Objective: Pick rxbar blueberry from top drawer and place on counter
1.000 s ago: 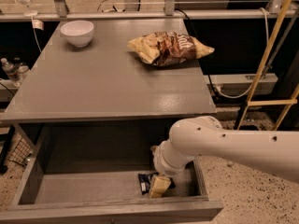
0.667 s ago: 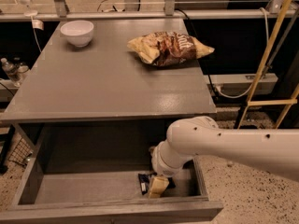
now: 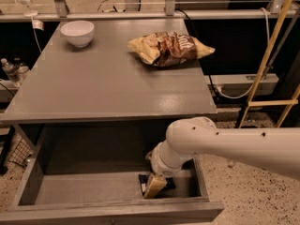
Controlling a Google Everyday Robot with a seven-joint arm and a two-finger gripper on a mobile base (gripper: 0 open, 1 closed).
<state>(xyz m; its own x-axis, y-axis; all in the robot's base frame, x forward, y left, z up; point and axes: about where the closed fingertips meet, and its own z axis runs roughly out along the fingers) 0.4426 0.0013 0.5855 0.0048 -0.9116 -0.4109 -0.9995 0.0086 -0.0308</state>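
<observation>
Drawer pulled open, bottom of frame. Gripper low inside, lower centre, on bar by front wall. Arm comes in from right, under counter edge. Grip state: can't tell. Bag and bowl sit up top, so near half looks best for drop.

Behind the counter a pale metal rail runs before a pale floor, to its right a yellow ladder stands on speckled floor, to its left sits a water bottle, and below its front edge hangs the gripper.
</observation>
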